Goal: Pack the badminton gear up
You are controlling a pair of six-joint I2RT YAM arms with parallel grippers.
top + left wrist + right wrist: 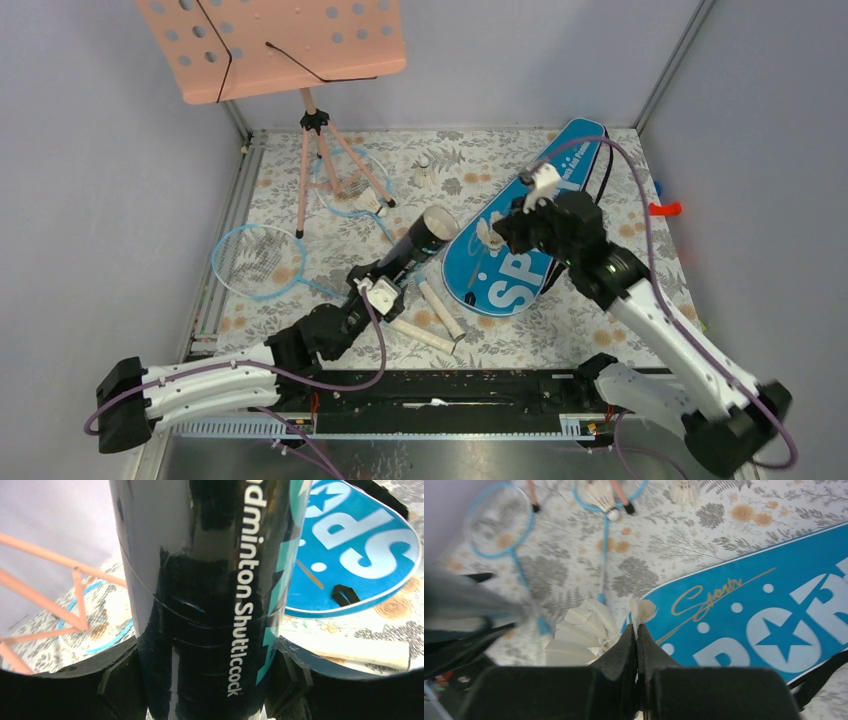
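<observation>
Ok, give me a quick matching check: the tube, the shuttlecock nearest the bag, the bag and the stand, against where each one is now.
Things:
1. shuttlecock tube
2. feather shuttlecock
3. blue SPORT bag
4. pink music stand

Places:
A. pinched in the right gripper
B. lying flat on the floral table
C. standing far left on its tripod
D. gripped by the left gripper

Pairs: 1-D, 2-A, 3-B, 4-C
</observation>
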